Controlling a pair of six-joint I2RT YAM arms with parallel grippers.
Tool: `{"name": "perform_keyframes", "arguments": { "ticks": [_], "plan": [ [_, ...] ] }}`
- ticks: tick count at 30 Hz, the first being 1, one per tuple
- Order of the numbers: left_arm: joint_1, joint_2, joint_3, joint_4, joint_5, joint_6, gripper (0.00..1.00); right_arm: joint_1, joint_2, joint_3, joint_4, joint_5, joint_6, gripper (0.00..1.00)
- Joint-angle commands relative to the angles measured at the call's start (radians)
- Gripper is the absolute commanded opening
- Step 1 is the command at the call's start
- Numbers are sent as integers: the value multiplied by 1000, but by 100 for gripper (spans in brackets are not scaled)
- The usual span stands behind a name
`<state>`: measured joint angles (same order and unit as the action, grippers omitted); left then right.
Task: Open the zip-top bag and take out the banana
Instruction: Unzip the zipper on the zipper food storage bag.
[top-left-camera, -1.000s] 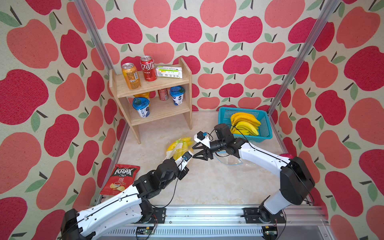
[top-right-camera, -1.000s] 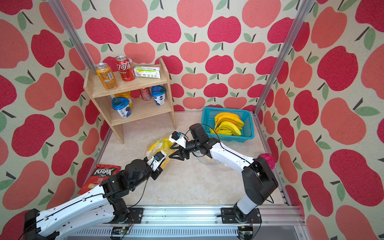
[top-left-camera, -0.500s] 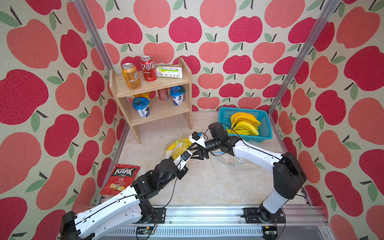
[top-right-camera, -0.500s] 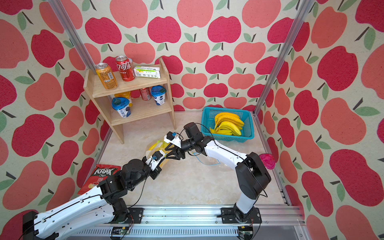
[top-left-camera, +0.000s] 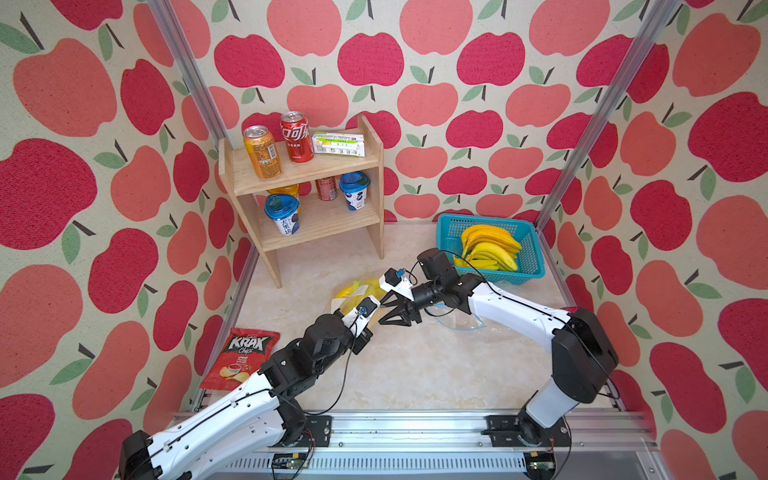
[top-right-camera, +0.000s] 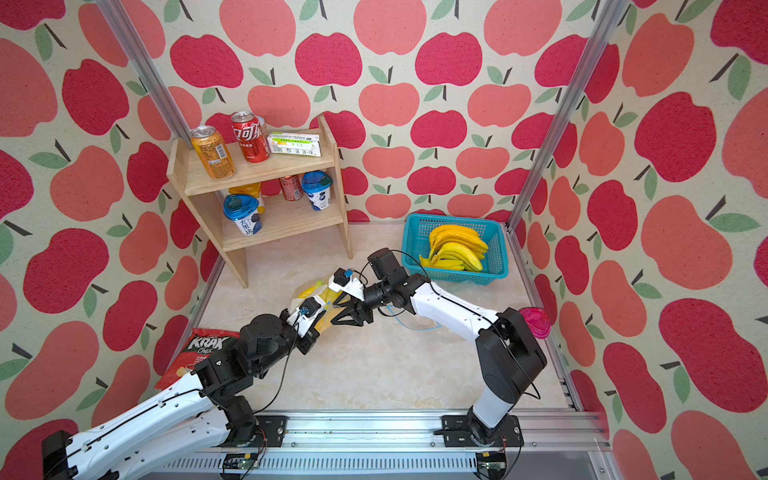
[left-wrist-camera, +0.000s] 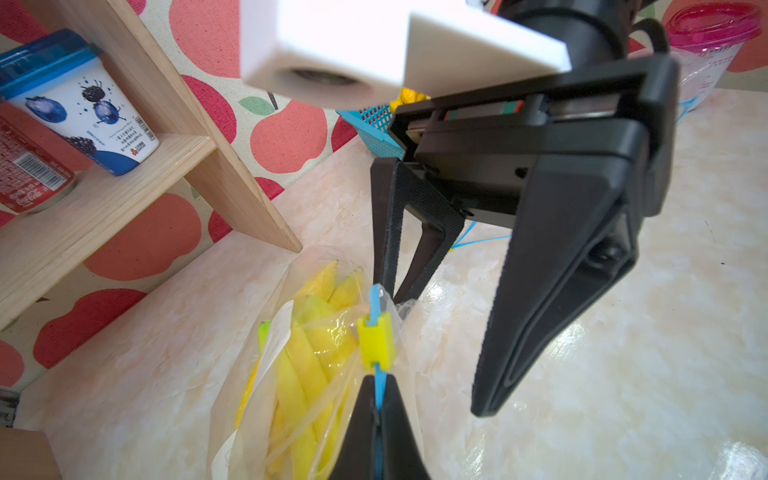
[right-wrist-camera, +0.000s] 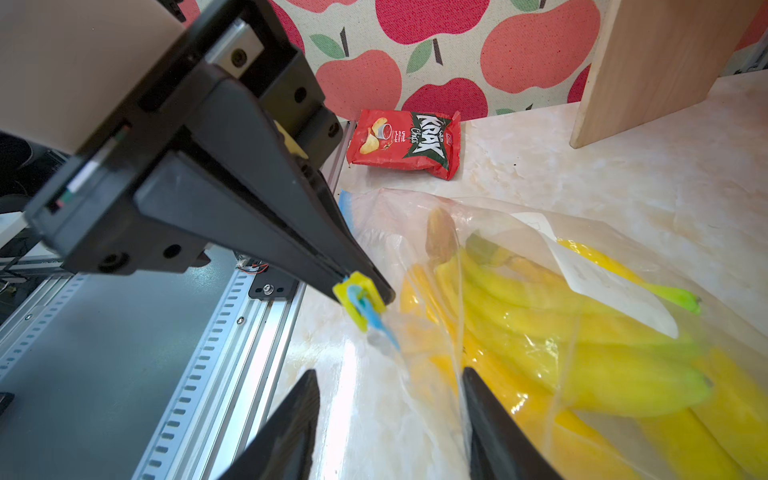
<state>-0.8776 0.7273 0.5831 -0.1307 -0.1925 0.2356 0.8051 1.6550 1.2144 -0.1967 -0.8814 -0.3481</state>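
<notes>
The clear zip-top bag (top-left-camera: 348, 296) (top-right-camera: 308, 291) lies on the floor in the middle, with the yellow banana bunch (right-wrist-camera: 561, 324) (left-wrist-camera: 307, 365) inside it. My left gripper (left-wrist-camera: 376, 380) (right-wrist-camera: 365, 286) is shut on the bag's blue zip strip, right behind the yellow slider (left-wrist-camera: 376, 347) (right-wrist-camera: 357, 299). My right gripper (right-wrist-camera: 389, 374) (left-wrist-camera: 434, 349) faces it, open, a little short of the slider; the bag's corner hangs between its fingers. In both top views the two grippers meet at the bag's near end (top-left-camera: 380, 313) (top-right-camera: 332, 316).
A wooden shelf (top-left-camera: 307, 170) with cans and cups stands at the back left. A blue basket (top-left-camera: 528, 270) of bananas is at the back right. A red chips bag (top-left-camera: 239, 359) lies front left. A second clear bag (top-left-camera: 461, 322) lies under the right arm, with a pink-lidded cup (top-right-camera: 536, 322) beyond it.
My right gripper has barely moved, still close to the bag's slider and the left gripper. The left gripper has kept its hold and barely moved.
</notes>
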Motion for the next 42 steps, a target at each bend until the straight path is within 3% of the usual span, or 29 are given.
{"name": "perform_keyframes", "arguments": {
  "ticks": [1,15,24,37,42],
  "plan": [
    [5,-2,53,24,24,20,4,3,-9,22,-14,-8,-18,58],
    [6,3,52,40,50,14,4,3,47,86,38,-40,11,55],
    [6,-3,41,37,45,6,4,13,24,94,13,-59,2,29],
    [18,-32,58,-12,40,16,5,13,39,129,-83,-60,-47,24],
    [19,-26,51,-4,42,11,6,13,33,127,-63,-69,-32,15]
  ]
}}
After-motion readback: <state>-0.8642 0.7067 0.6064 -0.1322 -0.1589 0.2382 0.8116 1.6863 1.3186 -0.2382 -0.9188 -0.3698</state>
